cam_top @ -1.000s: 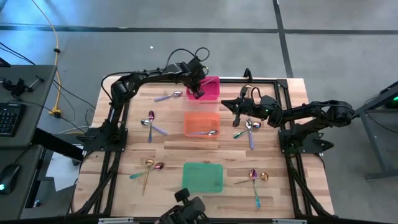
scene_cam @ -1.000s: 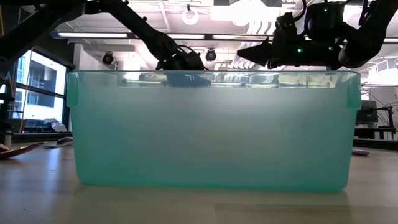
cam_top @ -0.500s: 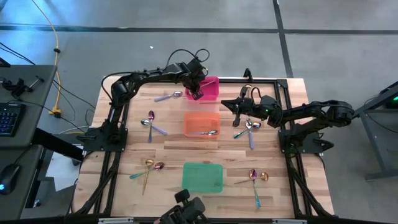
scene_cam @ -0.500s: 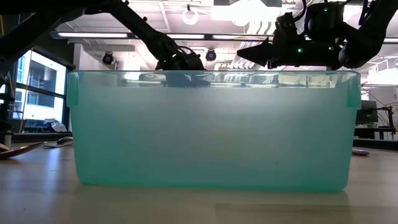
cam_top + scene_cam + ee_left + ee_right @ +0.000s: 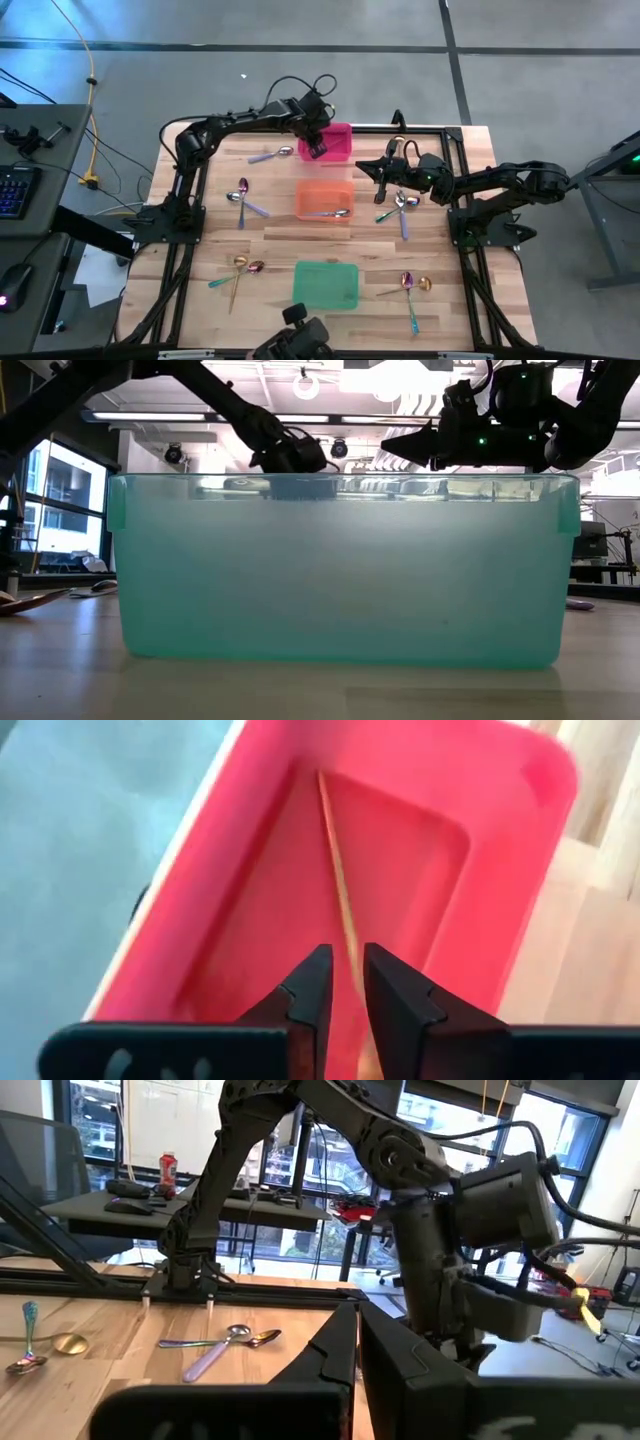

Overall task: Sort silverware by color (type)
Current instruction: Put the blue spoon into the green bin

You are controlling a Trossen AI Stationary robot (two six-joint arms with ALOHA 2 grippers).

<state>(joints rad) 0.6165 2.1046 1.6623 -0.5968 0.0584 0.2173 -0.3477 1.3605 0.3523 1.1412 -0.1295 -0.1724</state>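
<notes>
My left gripper [image 5: 314, 147] hangs over the pink bin [image 5: 340, 133] at the table's far edge, fingers slightly open above a thin gold utensil [image 5: 338, 880] that lies in the bin. My right gripper [image 5: 380, 173] is shut and hovers above the table, right of the orange bin [image 5: 322, 190], near a cluster of spoons [image 5: 398, 206]. A silver spoon [image 5: 332, 213] lies in the orange bin. More gold, silver and iridescent spoons lie flat on the wood, far left [image 5: 272, 155], left [image 5: 245, 197], near left [image 5: 240, 268] and near right [image 5: 412, 288]. My left gripper has nothing between its two fingers [image 5: 312, 982]; the gold utensil lies below them in the pink bin. The thin handle [image 5: 345, 925] runs on ahead of the fingertips along the bin's floor.
The green bin [image 5: 326, 285] stands at the near middle and fills the low view [image 5: 340, 570]. Black frame rails [image 5: 440, 128] edge the table. In the right wrist view spoons [image 5: 228, 1340] lie on the wood, with my left arm [image 5: 440, 1230] beyond them.
My left gripper has stayed about where it was over the pink bin. Its fingers have opened slightly.
</notes>
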